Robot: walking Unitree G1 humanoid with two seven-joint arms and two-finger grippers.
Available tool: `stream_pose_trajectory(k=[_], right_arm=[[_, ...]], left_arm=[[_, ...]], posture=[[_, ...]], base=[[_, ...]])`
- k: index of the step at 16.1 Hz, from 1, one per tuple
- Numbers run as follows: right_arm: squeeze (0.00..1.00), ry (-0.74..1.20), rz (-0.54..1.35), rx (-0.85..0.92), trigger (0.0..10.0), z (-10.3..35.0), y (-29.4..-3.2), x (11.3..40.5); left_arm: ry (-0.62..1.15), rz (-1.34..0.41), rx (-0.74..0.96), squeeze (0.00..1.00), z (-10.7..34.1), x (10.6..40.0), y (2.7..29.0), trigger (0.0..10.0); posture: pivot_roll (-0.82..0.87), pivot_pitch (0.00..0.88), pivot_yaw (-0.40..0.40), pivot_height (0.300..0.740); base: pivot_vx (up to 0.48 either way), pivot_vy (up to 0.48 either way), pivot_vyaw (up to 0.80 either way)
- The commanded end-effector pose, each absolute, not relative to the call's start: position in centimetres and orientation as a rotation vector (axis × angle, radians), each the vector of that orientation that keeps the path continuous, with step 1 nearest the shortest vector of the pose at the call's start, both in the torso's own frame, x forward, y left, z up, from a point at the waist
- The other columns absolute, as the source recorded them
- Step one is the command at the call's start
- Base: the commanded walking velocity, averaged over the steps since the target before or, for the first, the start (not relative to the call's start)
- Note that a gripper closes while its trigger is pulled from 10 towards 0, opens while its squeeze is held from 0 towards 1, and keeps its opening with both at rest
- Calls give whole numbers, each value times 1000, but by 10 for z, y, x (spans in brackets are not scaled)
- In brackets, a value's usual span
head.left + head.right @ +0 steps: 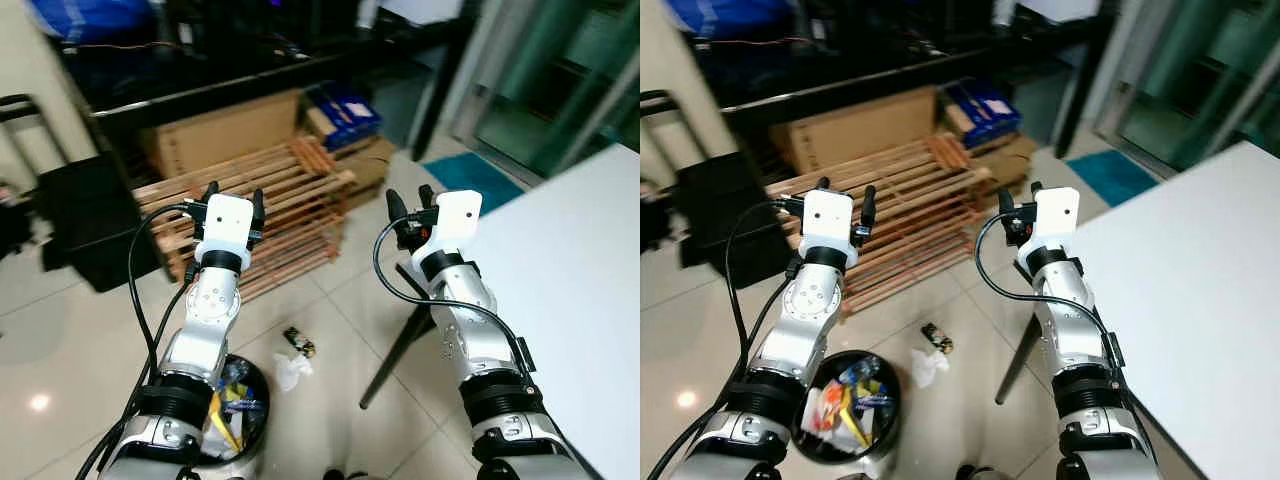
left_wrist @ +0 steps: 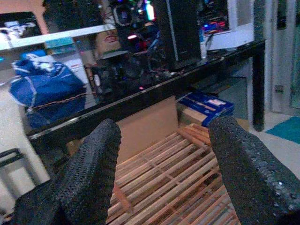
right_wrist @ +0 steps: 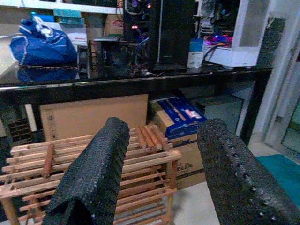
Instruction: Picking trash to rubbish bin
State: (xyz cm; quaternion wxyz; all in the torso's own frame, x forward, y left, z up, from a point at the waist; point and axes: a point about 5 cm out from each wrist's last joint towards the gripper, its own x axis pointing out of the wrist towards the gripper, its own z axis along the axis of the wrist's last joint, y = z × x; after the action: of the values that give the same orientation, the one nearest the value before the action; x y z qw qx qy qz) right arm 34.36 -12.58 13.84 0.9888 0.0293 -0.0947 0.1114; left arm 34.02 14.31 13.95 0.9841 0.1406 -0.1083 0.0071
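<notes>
- Nearest the robot, low on its left, stands a round black rubbish bin on the pale tiled floor. It already holds colourful wrappers and scraps, so some of the job looks done.
- Just beyond the bin, to its right, two pieces of trash lie loose on the tiles: a crumpled white tissue and, just past it, a small dark wrapper with a yellow patch. These are what is left to pick up, as far as can be seen.
- A white table top fills the robot's right side, with a thin black table leg slanting down near the trash.
- Both silver arms are raised at chest height, well above the floor. The left gripper has its two black fingers spread apart and holds nothing. The right gripper is likewise spread and empty.
- Farther off lies a light wooden slatted rack, with brown cardboard boxes behind it under a long black desk.
- Judged from this, neither gripper is yet lowered toward the remaining trash.
</notes>
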Motion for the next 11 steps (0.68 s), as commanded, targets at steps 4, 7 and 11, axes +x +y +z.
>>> stream_pose_trajectory(k=[4, 7, 11], right_arm=[[0, -193, 225, 51, 10000, 144, -124, 345], [0, -186, 226, 50, 10000, 143, -123, 344], [0, -182, 234, 51, 10000, 143, -122, 344]], left_arm=[[-191, 19, 344, 0, 139, 342, 141, 10000], [-194, 20, 299, 0, 140, 342, 143, 10000], [-199, 15, 299, 0, 142, 341, 142, 10000]], posture=[[11, 0, -56, 740], [8, 7, -54, 740], [9, 12, -56, 740]], base=[[0, -240, -783], [0, -160, -781], [0, 0, -786]])
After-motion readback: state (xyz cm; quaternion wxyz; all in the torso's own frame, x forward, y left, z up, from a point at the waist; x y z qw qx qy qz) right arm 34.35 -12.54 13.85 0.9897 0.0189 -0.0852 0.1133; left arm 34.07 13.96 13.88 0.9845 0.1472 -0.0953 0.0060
